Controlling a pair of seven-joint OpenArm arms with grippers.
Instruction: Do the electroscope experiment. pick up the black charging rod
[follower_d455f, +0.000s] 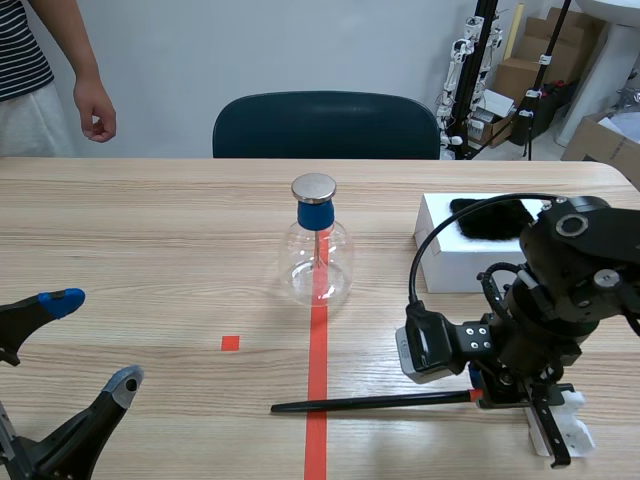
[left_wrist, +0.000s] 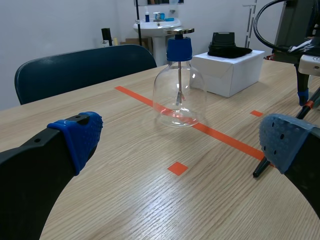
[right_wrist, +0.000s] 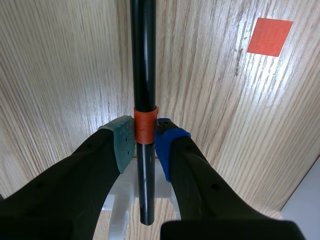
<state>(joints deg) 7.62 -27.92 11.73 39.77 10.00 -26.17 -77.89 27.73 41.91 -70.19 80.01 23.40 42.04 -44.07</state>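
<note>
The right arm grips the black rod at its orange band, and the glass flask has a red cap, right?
Not quite: the cap on the glass flask is blue, not red, as the left wrist view shows. The right gripper does grip the black rod at its orange band.

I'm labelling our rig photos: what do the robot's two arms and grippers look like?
Both arms are black. The left gripper has thick, curved black fingers, tipped with one blue dotted pad and one grey-blue pad. The right gripper has a grey-green pad and a blue pad; its arm carries a looping black cable and a grey box.
</note>
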